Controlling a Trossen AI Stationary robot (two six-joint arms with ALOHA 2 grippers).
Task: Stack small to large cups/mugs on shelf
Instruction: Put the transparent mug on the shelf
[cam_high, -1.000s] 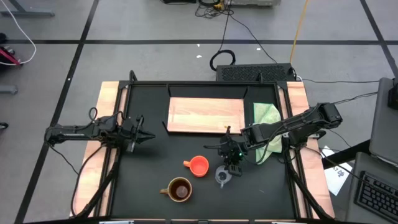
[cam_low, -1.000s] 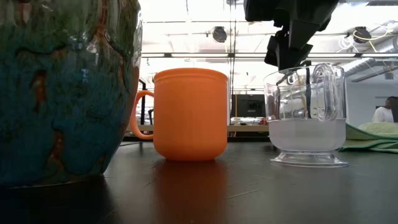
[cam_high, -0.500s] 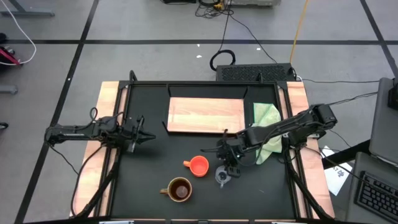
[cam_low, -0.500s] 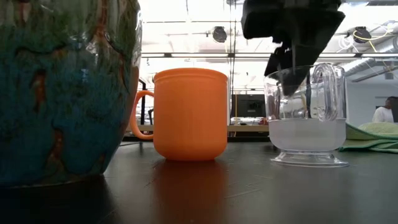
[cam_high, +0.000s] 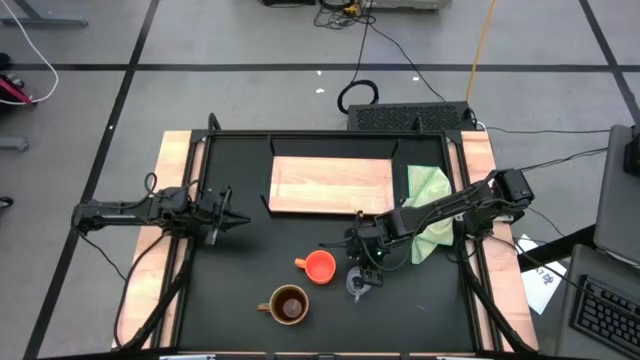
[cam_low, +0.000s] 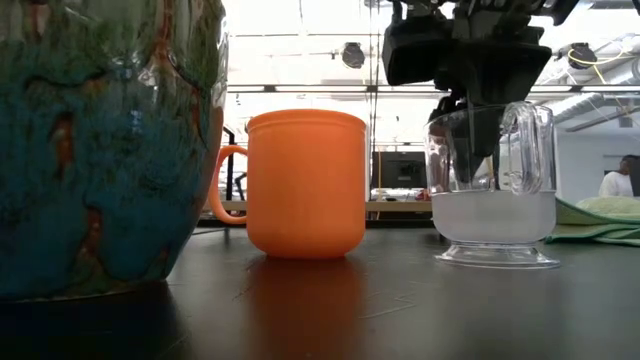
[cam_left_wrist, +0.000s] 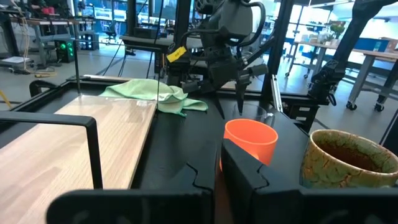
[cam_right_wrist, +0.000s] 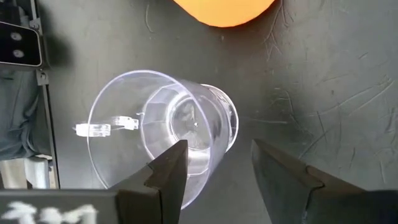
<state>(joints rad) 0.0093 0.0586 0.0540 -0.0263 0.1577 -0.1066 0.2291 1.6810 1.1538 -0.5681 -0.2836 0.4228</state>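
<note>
The small clear glass cup (cam_right_wrist: 161, 134) stands upright on the black table, near the front and right of centre (cam_high: 358, 284). My right gripper (cam_right_wrist: 214, 162) hangs open over it, slanting down from the right. One finger (cam_low: 470, 150) dips inside the cup's mouth and the other stands outside its wall; no touch shows. The orange handled cup (cam_high: 319, 266) stands just left of the clear cup, and the brown mug (cam_high: 288, 305) stands nearer the front. The light-wood shelf (cam_high: 332, 184) lies flat at the back. My left gripper (cam_high: 226, 216) waits shut at the left.
A light green cloth (cam_high: 428, 208) lies crumpled right of the shelf, under my right arm. A black metal frame (cam_high: 200, 160) rims the table. The orange cup (cam_right_wrist: 224, 9) stands close beside the clear cup. Bare black table lies between the cups and the shelf.
My right gripper has sunk toward the clear cup and gone slightly toward the table's left edge; one finger now reaches down inside the cup's mouth. The cups have kept their places.
</note>
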